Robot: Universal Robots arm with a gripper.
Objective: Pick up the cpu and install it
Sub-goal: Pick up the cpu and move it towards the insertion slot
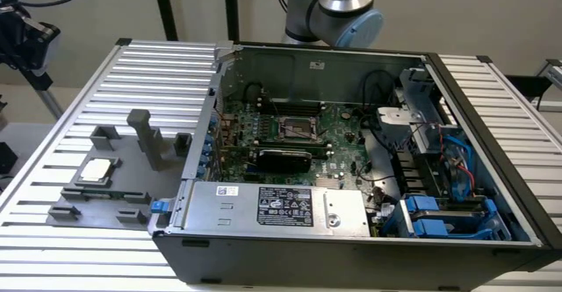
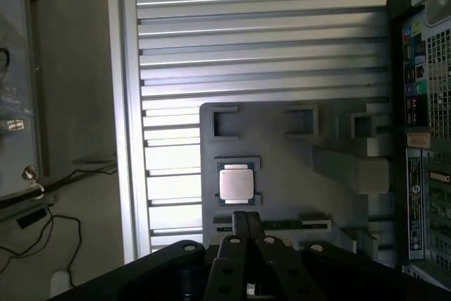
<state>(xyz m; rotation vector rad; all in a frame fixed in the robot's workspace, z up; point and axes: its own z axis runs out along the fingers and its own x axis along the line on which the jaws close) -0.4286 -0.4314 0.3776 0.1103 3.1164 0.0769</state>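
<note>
Cpu: here it is, the cpu [image 1: 97,168] [image 2: 236,182], lying flat in a square seat on the grey fixture plate [image 1: 131,188] [image 2: 282,195], pale metal top facing up
Fixture plate: flat on the ribbed table [image 1: 158,68] [image 2: 261,33], close to the table's edge on the exterior view's left, and just beside the open computer case [image 1: 351,260]
Gripper: the gripper [image 2: 245,215] hangs over the plate, looking down at the chip and clear of it, no contact
Fingers: the two dark fingers [image 2: 239,225] are drawn in narrow, side by side, with nothing between them
Socket: the metal-framed socket [image 1: 299,129] sits on the motherboard inside the case, well apart from the chip
Arm: one joint of the arm [image 1: 338,6] shows beyond the case's far wall
Power supply: the silver box [image 1: 272,206] lies along the case's near wall
</note>
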